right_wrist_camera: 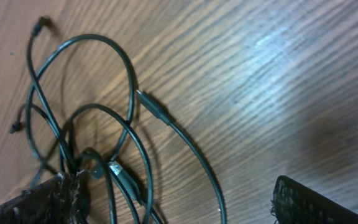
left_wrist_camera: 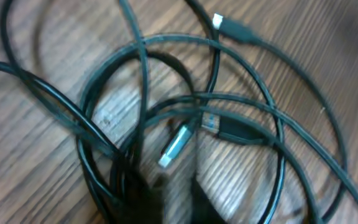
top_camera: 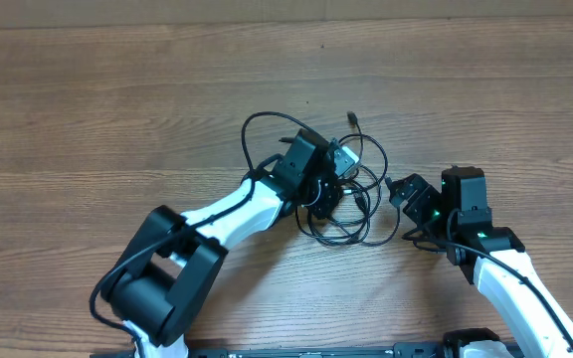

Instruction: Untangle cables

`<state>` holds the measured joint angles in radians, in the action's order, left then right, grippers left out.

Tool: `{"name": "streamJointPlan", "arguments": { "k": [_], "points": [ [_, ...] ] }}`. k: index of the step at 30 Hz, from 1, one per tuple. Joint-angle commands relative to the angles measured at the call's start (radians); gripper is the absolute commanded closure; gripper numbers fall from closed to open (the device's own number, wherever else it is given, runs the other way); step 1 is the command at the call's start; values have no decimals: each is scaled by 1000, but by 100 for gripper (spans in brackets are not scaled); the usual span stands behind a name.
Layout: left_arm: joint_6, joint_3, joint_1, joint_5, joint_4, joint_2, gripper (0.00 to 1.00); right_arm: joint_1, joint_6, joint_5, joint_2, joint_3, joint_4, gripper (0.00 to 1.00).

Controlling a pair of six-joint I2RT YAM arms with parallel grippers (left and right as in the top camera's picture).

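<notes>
Left hand [top_camera: 334, 181] over tangle of thin black plug-ended cables [left_wrist_camera: 229, 130] on wooden bench [top_camera: 117, 99], grip unclear; right hand [top_camera: 411, 199] open alongside.

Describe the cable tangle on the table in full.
The cables are thin, black, rubbery-looking cords lying flat on the wooden table in one loose knot of overlapping loops. Several plugs show, one with a silver tip near the middle, one lying free at the edge. The left gripper sits over the knot's middle; the right gripper is close beside it.
</notes>
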<state>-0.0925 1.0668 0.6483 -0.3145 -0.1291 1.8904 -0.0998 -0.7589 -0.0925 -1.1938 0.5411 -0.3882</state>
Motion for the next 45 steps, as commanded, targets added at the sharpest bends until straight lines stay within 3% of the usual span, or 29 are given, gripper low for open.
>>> {"name": "streamJointPlan", "arguments": {
  "k": [1, 8, 11, 15, 19, 22, 30, 33, 40, 45],
  "points": [
    [-14, 18, 5, 11, 23, 10, 96, 5, -4, 13, 14, 3, -18, 0],
    [73, 71, 3, -2, -30, -63, 96, 5, 0, -18, 14, 2, -74, 0],
    [85, 94, -8, 0, -89, -142, 96, 5, 65, -164, 14, 3, -65, 0],
    [205, 101, -25, 0, -121, -262, 96, 5, 185, -414, 14, 3, 20, 0],
    [213, 101, -27, -12, -142, -351, 96, 5, 184, -524, 14, 2, 108, 0],
    [213, 101, -27, -105, -136, -389, 96, 2, 170, -563, 14, 3, 174, 0],
    [278, 101, -28, -182, -18, -433, 96, -105, 104, -546, 11, 2, 215, 0],
    [324, 101, -28, -214, 34, -448, 96, -174, 90, -452, -2, 2, 215, 0],
    [342, 101, -37, -341, 85, -495, 96, -281, -151, -219, -98, 2, 215, 0],
    [386, 102, -95, -356, 84, -572, 96, -279, -158, -171, -166, 2, 198, 0]
  ]
}}
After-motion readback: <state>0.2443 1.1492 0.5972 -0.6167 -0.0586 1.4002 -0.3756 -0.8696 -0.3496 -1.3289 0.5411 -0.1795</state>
